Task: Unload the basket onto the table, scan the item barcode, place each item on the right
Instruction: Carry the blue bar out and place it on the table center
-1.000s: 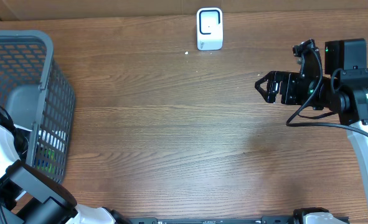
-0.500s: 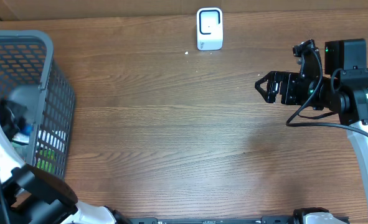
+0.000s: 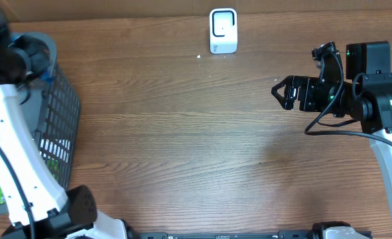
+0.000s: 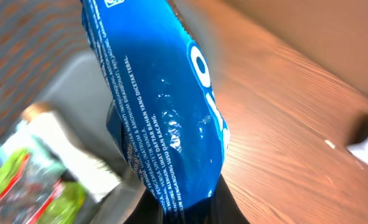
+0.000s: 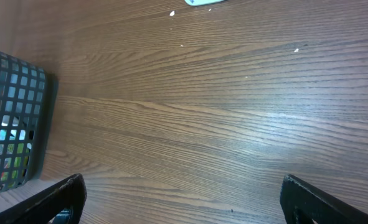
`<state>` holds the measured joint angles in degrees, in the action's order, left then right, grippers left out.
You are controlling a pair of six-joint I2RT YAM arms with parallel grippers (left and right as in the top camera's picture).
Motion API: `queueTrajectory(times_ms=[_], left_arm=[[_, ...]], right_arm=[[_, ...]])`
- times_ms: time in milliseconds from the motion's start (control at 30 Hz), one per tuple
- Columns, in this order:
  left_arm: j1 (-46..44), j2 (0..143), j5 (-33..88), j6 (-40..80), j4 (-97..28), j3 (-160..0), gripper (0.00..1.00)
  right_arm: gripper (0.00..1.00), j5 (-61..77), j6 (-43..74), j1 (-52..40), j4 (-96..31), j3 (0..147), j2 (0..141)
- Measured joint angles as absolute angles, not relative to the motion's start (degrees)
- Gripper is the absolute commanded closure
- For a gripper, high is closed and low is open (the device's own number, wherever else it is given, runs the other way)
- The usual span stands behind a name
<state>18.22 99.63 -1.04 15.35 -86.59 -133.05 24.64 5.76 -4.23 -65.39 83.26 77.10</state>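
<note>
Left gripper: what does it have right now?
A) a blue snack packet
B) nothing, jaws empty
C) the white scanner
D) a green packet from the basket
A. In the left wrist view, the left gripper is clamped on the lower end of a blue packet with white print, with the gray basket beneath it.

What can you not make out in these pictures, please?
- Barcode: the blue packet shows small print and large white letters in the left wrist view; no barcode is in sight.
- Left tool: its fingertips are hidden under the packet.
- Basket contents: blurred in the left wrist view, hidden by mesh overhead.
- White device: cut off by the right wrist view's top edge.
</note>
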Motion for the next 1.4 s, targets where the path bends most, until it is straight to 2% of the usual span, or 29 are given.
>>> queueTrajectory(times_ms=[267,467,800,1033,1100,1200,1267,1400], left_arm=[[1.37,99.11,-0.67,13.54,-91.9,-132.55,0.96],[-7.6,99.11,-2.17,20.34,-90.32,-118.85,0.96],[-19.53,99.46,-5.93,27.57,-63.55,-84.25,0.96],[-24.03,99.53,-9.56,29.52,-50.04,-69.36,0.96],[-24.29,99.53,-10.13,29.87,-48.84,-67.53,0.91],[-24.29,99.53,-10.66,29.93,-48.42,-66.81,0.73],[-24.29,99.53,-11.03,30.28,-47.94,-66.83,0.66],[-24.29,99.53,-11.35,30.3,-47.94,-66.83,0.6]], right_arm=[[0.0,24.62,5.74,-4.21,-65.34,83.26,77.1],[0.0,24.4,5.76,-4.23,-65.36,83.26,77.1],[0.0,23.14,5.78,-4.21,-65.23,83.26,77.1],[0.0,22.96,5.8,-4.23,-65.17,83.26,77.1],[0.0,22.96,5.78,-4.21,-65.21,83.26,77.1],[0.0,22.94,5.76,-4.21,-65.21,83.26,77.1],[0.0,22.92,5.78,-4.23,-65.25,83.26,77.1],[0.0,22.92,5.78,-4.21,-65.45,83.26,77.1]])
